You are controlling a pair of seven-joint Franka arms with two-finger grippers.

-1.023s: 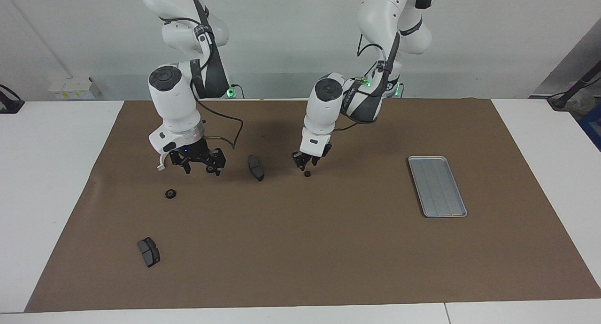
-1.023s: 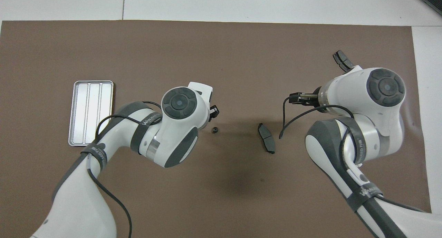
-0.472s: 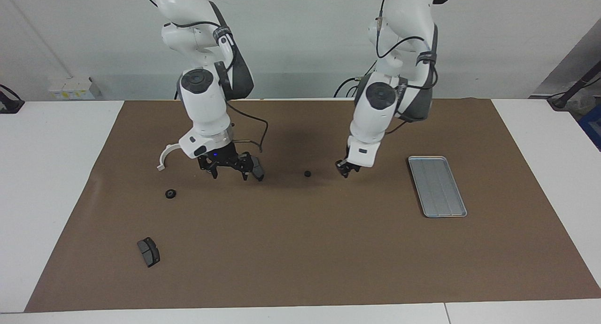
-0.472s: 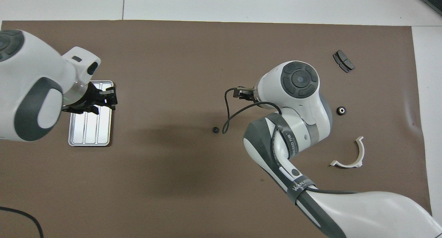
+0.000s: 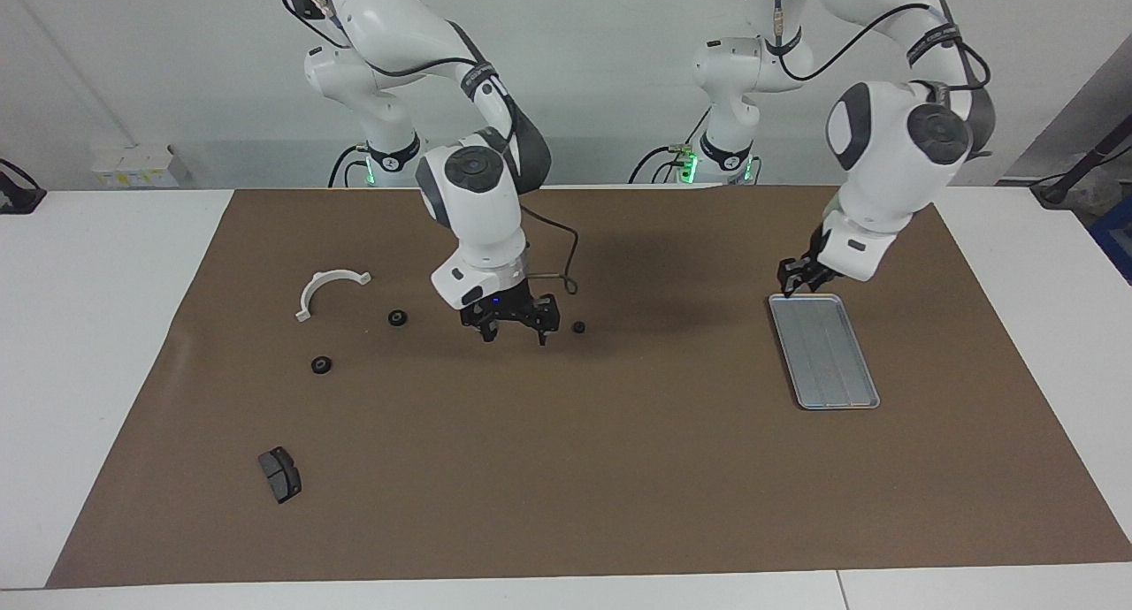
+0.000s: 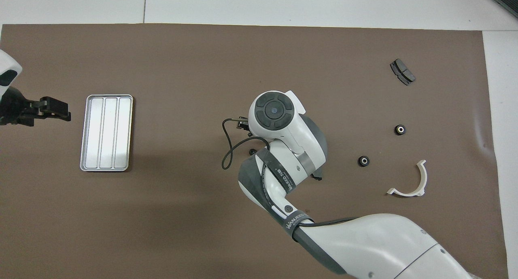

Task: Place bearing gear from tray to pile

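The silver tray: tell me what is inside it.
Nothing: the silver tray shows only its bare ridged floor in both views. The left pincer hangs high up near the tray, hiding none of the floor.

We see the right gripper [image 5: 513, 320] now low beside the small gear [image 5: 578, 327] at mid-mat, no longer over the white bracket [image 5: 325, 289]. The left gripper [image 5: 799, 275] now hangs high up near the tray [image 5: 823, 352]. A second gear [image 5: 398, 318] shows, uncovered, near the bracket.
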